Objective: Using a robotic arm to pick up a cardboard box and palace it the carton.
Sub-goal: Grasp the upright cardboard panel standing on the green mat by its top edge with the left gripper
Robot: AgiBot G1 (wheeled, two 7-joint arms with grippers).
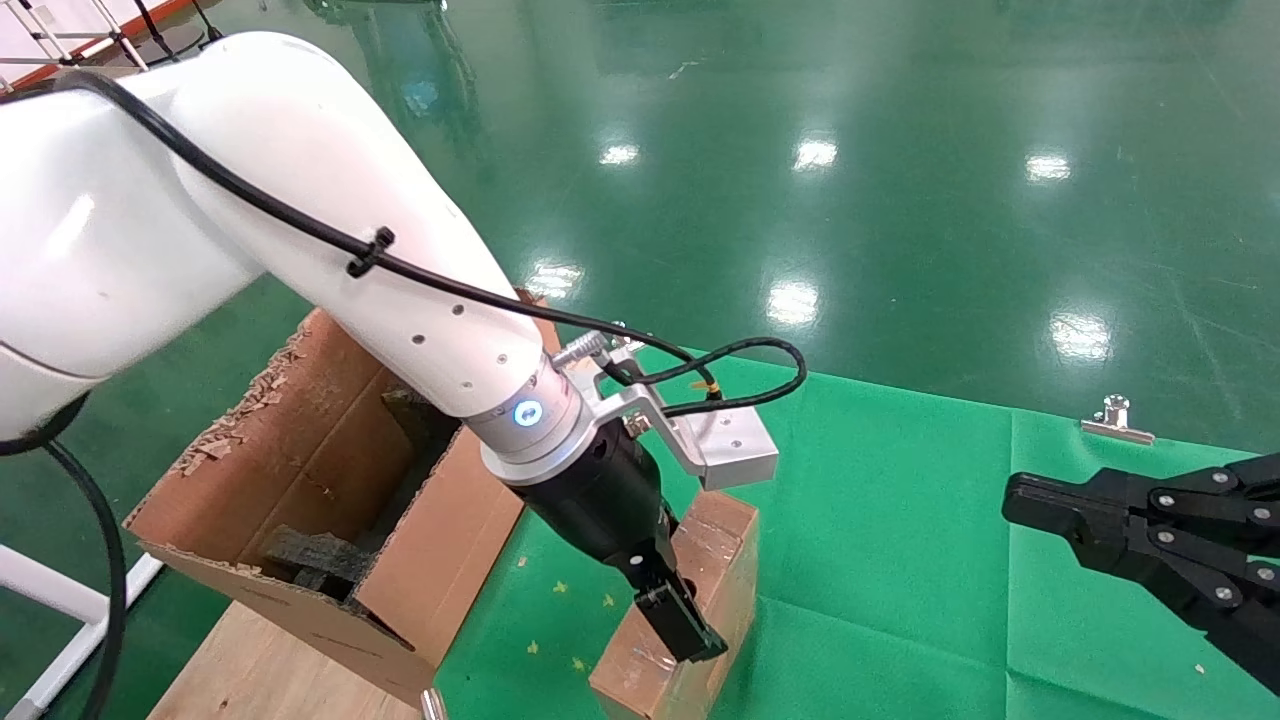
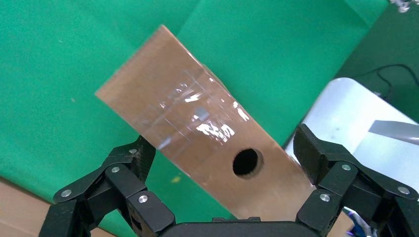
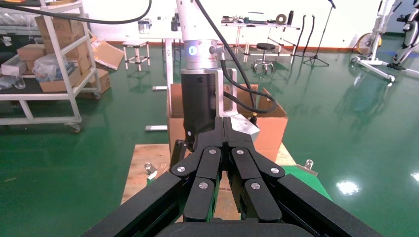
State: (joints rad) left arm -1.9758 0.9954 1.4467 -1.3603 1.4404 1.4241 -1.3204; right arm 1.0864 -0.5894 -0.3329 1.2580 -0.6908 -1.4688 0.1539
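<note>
The cardboard box (image 1: 715,560) stands on a long edge on the green cloth, just right of the carton (image 1: 290,470). Its taped narrow top face has a round hole (image 2: 246,162). My left gripper (image 1: 685,615), on the white robotic arm (image 1: 330,250), is open and reaches down over the box, one finger on each side. In the left wrist view the box (image 2: 197,128) runs between the spread fingers (image 2: 136,160) of the left gripper (image 2: 222,145), with a gap at the other finger. My right gripper (image 1: 1015,500) is shut and empty at the right, and its own view (image 3: 225,133) shows it pointing at the left arm.
The carton's flaps stand up with ragged edges and black foam (image 1: 320,555) lies inside; it also shows in the right wrist view (image 3: 276,128). The green cloth (image 1: 900,560) covers a wooden table (image 1: 260,670). A metal clip (image 1: 1117,420) holds the cloth's far edge.
</note>
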